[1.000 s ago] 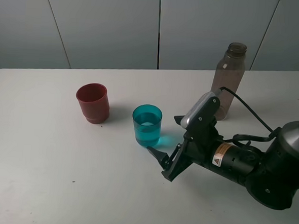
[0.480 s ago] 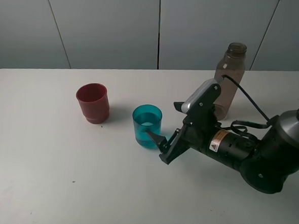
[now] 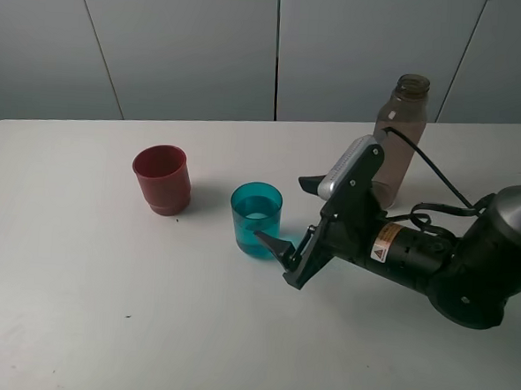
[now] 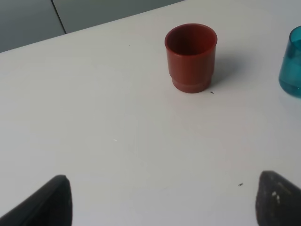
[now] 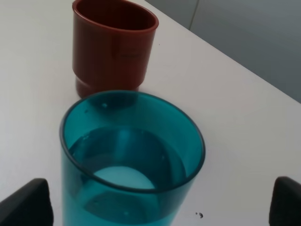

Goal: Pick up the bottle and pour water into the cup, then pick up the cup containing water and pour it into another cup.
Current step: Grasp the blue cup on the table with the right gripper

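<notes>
Right gripper [image 3: 282, 210]: released, jaws spread wide and holding nothing; I reach in low from the right, pointed left at the teal cup [image 3: 255, 221].
Near fingertip [image 3: 271, 242]: shows against the cup's right side; I cannot tell whether it touches.
Teal cup: upright near the middle of the table, just ahead of my right fingertips and lined up with the gap between them.
Water [image 5: 124, 176]: fills most of the teal cup, a little below its rim.
Red cup [image 3: 162, 180]: upright, left of the teal cup and a little farther back, apart from it.
Bottle [image 3: 398, 137]: smoky brown, capless, upright at the far right beyond my right arm, well apart from both cups.
Left gripper [image 4: 162, 202]: released too, fingers wide apart with only bare tabletop between them; the red cup stands ahead of it.
Table [image 3: 103, 309]: white, carrying all three vessels.
</notes>
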